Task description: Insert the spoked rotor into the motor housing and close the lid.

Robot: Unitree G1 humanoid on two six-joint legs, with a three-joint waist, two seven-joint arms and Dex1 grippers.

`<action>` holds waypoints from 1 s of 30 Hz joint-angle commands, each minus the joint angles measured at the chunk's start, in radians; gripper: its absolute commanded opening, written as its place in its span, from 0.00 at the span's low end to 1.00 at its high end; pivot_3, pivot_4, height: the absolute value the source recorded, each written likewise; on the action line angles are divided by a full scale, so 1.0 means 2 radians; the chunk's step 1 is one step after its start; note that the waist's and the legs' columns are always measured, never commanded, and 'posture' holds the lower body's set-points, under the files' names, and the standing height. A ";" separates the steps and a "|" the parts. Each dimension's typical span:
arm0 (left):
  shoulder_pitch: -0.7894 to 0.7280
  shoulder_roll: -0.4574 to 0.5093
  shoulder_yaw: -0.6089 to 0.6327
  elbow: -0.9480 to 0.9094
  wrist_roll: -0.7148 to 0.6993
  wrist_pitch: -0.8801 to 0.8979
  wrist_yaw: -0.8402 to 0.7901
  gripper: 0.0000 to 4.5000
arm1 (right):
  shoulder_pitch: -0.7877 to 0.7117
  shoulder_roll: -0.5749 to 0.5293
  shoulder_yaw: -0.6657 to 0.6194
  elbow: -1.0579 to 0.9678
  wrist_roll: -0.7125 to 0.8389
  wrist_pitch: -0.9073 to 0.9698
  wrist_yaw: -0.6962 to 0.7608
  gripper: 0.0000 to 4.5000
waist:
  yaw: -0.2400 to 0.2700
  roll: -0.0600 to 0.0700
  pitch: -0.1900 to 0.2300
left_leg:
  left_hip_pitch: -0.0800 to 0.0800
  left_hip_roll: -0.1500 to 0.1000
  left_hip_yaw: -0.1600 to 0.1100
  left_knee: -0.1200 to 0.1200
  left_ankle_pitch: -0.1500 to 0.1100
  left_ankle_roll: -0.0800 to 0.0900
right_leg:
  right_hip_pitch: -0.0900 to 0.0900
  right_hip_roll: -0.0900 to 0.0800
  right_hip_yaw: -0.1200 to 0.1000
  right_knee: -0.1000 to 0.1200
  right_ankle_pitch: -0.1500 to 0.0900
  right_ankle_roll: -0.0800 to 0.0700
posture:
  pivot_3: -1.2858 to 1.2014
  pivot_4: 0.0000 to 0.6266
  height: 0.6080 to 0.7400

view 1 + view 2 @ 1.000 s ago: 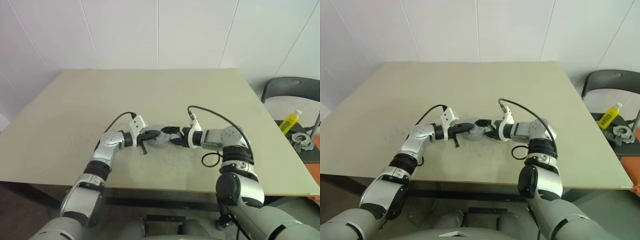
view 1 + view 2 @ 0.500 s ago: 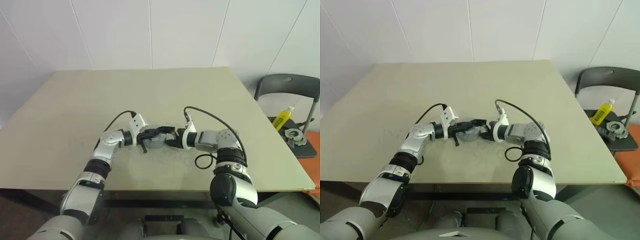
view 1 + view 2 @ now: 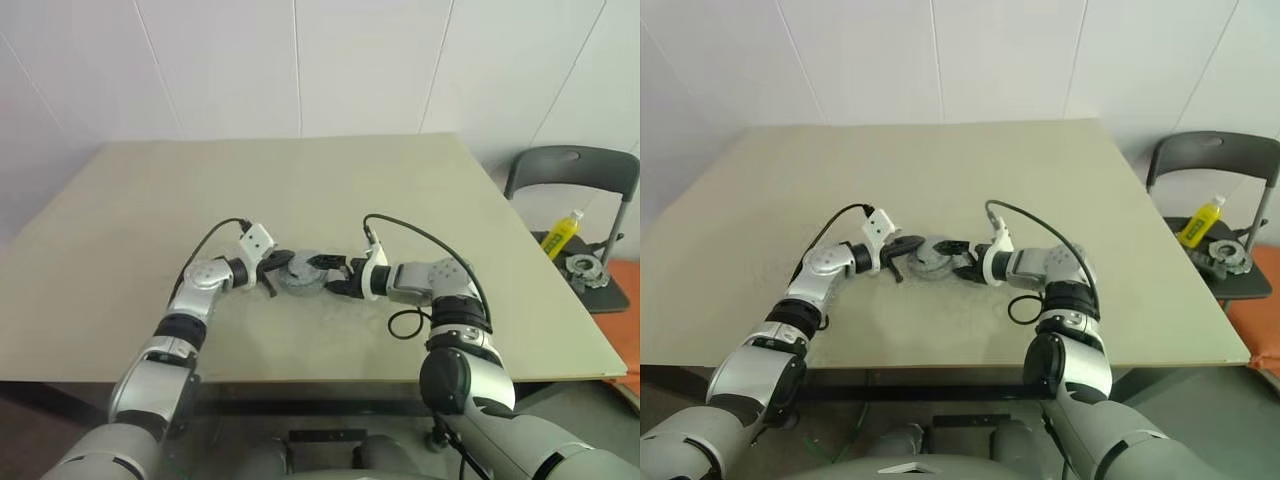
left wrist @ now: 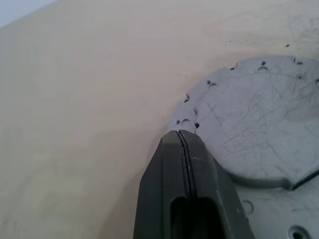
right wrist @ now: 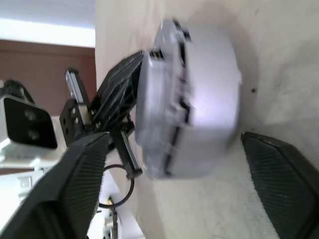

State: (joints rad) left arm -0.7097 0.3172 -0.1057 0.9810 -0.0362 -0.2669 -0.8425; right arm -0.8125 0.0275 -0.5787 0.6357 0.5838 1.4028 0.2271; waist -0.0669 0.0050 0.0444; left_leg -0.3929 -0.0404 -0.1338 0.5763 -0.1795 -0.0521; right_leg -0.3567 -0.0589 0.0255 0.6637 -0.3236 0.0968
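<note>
The silver-grey lid [image 3: 300, 279] lies flat on the table [image 3: 150, 220] between my two grippers, capping a round grey drum [image 5: 199, 124] that I take for the motor housing. The spoked rotor is hidden. My left gripper [image 4: 180, 135] is shut, its tip resting at the lid's [image 4: 259, 134] toothed rim on the left side. My right gripper [image 3: 327, 276] stands open on the right side. Its fingers [image 5: 82, 184] straddle the drum with a gap on each side.
A grey chair [image 3: 570, 165] stands to the right of the table, with a yellow bottle [image 3: 560, 231] and a metal ring part [image 3: 584, 266] on its seat. A black cable [image 3: 405, 322] loops on the table by my right wrist.
My left gripper has slid left, from over the lid to its left rim. My right gripper's fingers have narrowed a little around the drum. The camera has shifted.
</note>
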 commanded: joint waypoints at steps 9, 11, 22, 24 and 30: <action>0.008 -0.007 -0.005 0.017 0.017 -0.004 0.001 0.00 | -0.002 -0.006 0.019 0.000 0.012 -0.011 0.009 0.28 | 0.008 0.000 0.000 | 0.000 -0.001 0.000 0.000 0.000 0.000 | 0.000 -0.001 0.000 0.000 0.000 0.000 | 0.52 0.00 1.00; 0.008 -0.007 -0.004 0.017 0.017 -0.006 0.001 0.00 | 0.000 -0.008 0.024 0.001 0.011 -0.010 0.012 0.28 | 0.009 0.000 0.000 | 0.000 -0.001 0.000 0.000 0.000 0.000 | 0.000 -0.001 0.000 0.000 0.000 0.000 | 0.52 0.00 1.00; -0.021 -0.034 0.102 0.020 -0.080 0.046 0.035 0.00 | 0.007 -0.009 0.047 -0.005 0.017 -0.007 0.033 0.28 | 0.010 0.000 0.000 | 0.000 0.000 0.000 0.000 0.000 0.000 | 0.000 0.000 0.000 0.000 0.000 0.000 | 0.52 0.00 1.00; -0.030 -0.037 0.127 0.021 -0.102 0.071 0.044 0.00 | 0.008 -0.010 0.049 -0.005 0.017 -0.008 0.036 0.28 | 0.009 0.000 0.000 | -0.001 0.000 0.000 0.000 0.000 0.000 | -0.001 0.000 0.000 0.000 0.000 0.000 | 0.52 0.00 1.00; -0.036 -0.042 0.174 0.006 -0.150 0.137 0.039 0.00 | 0.006 -0.014 0.057 -0.008 0.022 -0.018 0.052 0.28 | 0.008 0.000 0.001 | -0.001 0.000 0.000 0.000 0.000 0.000 | -0.001 0.000 0.000 0.000 0.000 0.000 | 0.52 0.00 1.00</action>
State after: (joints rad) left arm -0.7612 0.2350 0.2152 1.0355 -0.2984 -0.0218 -0.7575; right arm -0.7869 -0.0019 -0.4780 0.6394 0.6058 1.3793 0.3142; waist -0.0512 0.0041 0.0455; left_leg -0.3955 -0.0406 -0.1332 0.5765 -0.1794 -0.0520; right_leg -0.3594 -0.0584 0.0254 0.6638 -0.3234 0.0975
